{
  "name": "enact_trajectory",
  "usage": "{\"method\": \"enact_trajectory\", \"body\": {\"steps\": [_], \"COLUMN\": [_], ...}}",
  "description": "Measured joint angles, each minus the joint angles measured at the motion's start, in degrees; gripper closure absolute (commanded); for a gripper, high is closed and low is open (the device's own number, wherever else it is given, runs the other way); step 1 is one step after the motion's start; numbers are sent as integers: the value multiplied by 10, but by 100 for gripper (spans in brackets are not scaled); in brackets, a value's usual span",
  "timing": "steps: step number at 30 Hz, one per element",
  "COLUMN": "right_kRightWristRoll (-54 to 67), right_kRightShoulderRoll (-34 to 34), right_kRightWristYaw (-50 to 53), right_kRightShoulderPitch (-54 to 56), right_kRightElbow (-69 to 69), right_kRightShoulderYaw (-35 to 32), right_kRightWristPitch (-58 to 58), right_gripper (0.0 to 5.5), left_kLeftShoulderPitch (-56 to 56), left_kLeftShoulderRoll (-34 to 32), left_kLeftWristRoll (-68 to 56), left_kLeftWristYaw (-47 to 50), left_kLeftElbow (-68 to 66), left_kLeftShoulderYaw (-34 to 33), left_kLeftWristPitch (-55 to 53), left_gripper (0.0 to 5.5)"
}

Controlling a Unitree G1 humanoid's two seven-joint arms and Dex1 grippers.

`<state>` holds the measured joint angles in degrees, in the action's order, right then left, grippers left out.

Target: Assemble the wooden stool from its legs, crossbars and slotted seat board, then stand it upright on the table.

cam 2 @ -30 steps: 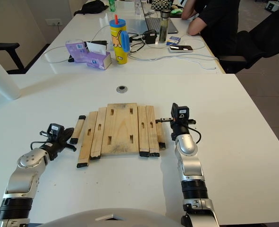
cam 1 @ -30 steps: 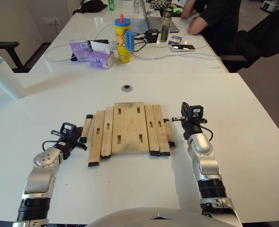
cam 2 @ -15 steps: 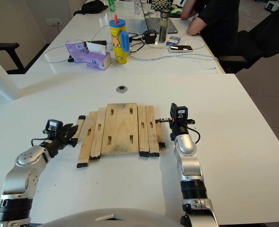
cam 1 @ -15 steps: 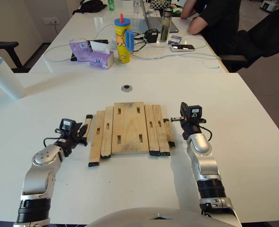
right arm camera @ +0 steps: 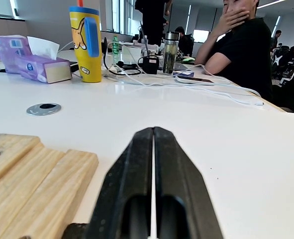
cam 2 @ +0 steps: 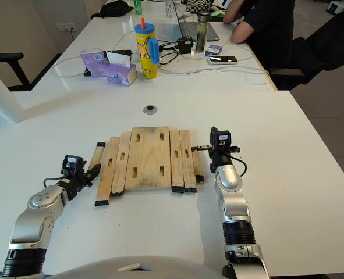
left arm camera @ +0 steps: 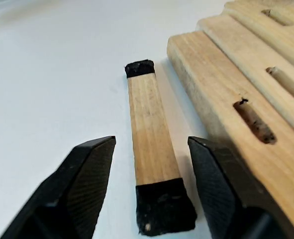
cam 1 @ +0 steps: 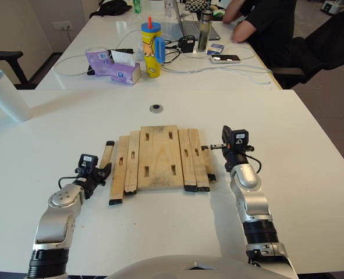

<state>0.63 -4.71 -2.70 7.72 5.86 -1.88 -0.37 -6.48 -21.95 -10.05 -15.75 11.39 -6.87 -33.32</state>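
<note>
The slotted seat board (cam 1: 159,156) lies flat mid-table, with two slotted legs on its left (cam 1: 125,164) and two on its right (cam 1: 192,158). A short black-tipped crossbar (cam 1: 107,155) lies leftmost, and another crossbar (cam 1: 209,167) lies at the right edge of the pile. My left gripper (cam 1: 102,172) is open at the near end of the left crossbar (left arm camera: 151,134), one finger (left arm camera: 82,179) on each side of it, not closed on it. My right gripper (cam 1: 218,146) is shut and empty, its tips (right arm camera: 153,137) just right of the pile by the right crossbar's far end.
A white tumbler (cam 1: 6,96) stands at the far left. A cable grommet (cam 1: 156,108) sits behind the boards. On the table beyond are a yellow cup (cam 1: 151,49), tissue boxes (cam 1: 116,67), cables and a phone (cam 1: 225,58). Bare table lies in front of the boards.
My left gripper has moved right, up to the near end of the left crossbar, and now straddles it. The right arm has stayed still.
</note>
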Motion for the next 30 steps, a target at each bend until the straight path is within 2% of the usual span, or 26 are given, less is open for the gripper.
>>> {"method": "enact_trajectory", "body": {"steps": [5,12,16,19,24,27,30], "right_kRightWristRoll": [-1,-1,13,74,306,447,526], "right_kRightShoulderRoll": [0,-1,-1,8,44,65,71], "right_kRightWristYaw": [0,-2,-16,-52,-118,-109,-75], "right_kRightShoulderPitch": [0,4,13,24,29,33,55], "right_kRightElbow": [-1,-1,-10,-41,-133,-181,-183], "right_kRightShoulderYaw": [0,0,-1,-2,-6,-34,-71], "right_kRightWristPitch": [0,0,17,59,256,372,432], "right_gripper": [550,550,550,518,434,396,348], "left_kLeftShoulderPitch": [4,4,17,34,38,38,38], "left_kLeftShoulderRoll": [8,13,22,28,35,37,38], "left_kLeftWristRoll": [0,6,16,15,-1,-3,7], "left_kLeftWristYaw": [9,17,23,16,-52,-92,-104], "left_kLeftElbow": [0,2,4,16,32,42,47], "left_kLeftShoulderYaw": [-6,-8,-12,-11,32,77,105], "left_kLeftWristPitch": [-12,-8,78,147,211,250,278], "left_gripper": [414,417,417,417,417,417,417]}}
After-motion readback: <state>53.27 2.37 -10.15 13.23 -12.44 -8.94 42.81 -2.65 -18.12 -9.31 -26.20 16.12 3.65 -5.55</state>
